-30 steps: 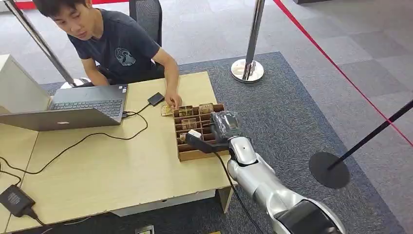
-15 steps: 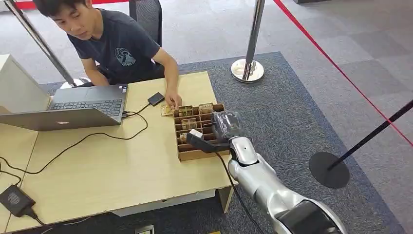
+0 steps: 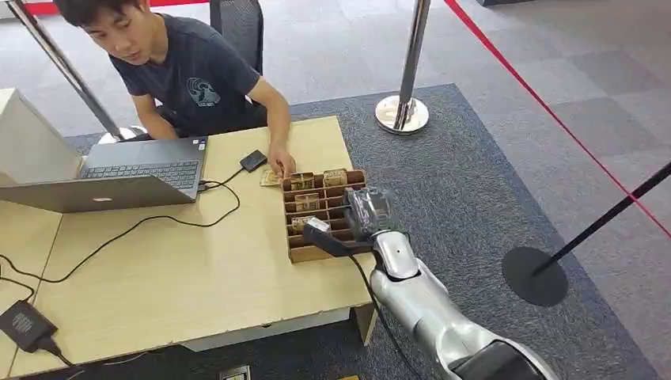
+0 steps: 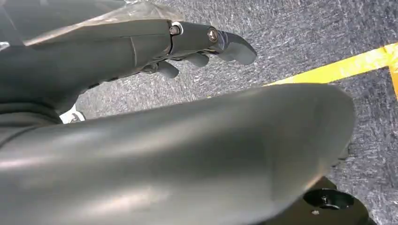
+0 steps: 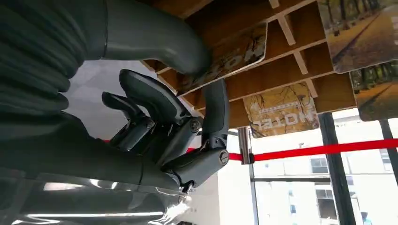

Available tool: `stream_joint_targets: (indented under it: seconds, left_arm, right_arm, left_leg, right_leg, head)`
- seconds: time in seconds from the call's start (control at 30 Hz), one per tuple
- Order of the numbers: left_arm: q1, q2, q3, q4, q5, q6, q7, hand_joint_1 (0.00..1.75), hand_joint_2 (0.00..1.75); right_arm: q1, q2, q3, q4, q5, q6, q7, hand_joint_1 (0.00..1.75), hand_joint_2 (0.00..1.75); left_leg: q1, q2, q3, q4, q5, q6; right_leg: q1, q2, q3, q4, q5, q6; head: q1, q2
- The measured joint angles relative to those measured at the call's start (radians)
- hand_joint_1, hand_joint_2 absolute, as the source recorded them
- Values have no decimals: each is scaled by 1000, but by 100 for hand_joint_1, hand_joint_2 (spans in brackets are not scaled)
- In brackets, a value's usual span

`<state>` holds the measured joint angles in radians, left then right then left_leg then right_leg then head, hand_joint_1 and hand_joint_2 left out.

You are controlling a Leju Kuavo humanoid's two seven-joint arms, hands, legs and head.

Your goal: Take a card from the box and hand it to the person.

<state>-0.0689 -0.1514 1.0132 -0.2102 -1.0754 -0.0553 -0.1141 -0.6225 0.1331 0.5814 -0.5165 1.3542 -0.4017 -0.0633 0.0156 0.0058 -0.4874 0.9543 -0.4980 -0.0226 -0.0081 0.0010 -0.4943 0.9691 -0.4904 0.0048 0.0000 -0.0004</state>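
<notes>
The right hand (image 3: pixel 365 212) is over the box (image 3: pixel 294 252), a little right of the middle of the head view. The box is brown wood with many small slots and sits on the worktop (image 3: pixel 198 277). Cards stand on edge in the slots.

In the right wrist view, the thick thumb and a dark finger (image 5: pixel 215 110) sit on either side of one card (image 5: pixel 230 55). It looks pinched between them, and the other fingers are curled back. The card is still down in its slot, not lifted out yet.

The card looks thin and light. I think it is stiff but would bend if squeezed hard. It looks shiny, so it may be slippery and could slide out of the fingers. The best place to hold it is the free top edge that sticks up above the slot wall, with one pad flat on each face. I would pull it straight up, so it does not catch on the wood.

The person (image 3: pixel 190 75) sits at the upper left, with one hand (image 3: pixel 278 164) resting on the worktop just beside the far end of the box.

The left hand (image 4: pixel 206 44) hangs over grey carpet with its fingers apart, holding nothing.
</notes>
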Motion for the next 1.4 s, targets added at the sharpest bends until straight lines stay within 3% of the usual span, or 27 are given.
stream_joint_targets:
  seconds: [0.63, 1.4]
  left_arm:
    - [-1, -2, 0, 0, -13, -4, -4, 0, 0]
    - [-2, -5, 13, 0, -9, -3, -12, 0, 0]
  right_arm:
    - [39, -32, -44, -125, 48, 22, -15, 175, 175]
    - [150, -126, -45, -500, 55, 73, -35, 175, 175]
  left_leg:
    - [0, 0, -1, 0, 0, 0]
    - [0, 0, -3, 0, 0, 0]
  right_leg:
    - [0, 0, -1, 0, 0, 0]
    - [0, 0, -3, 0, 0, 0]
  head:
    - [0, 0]
    - [0, 0]
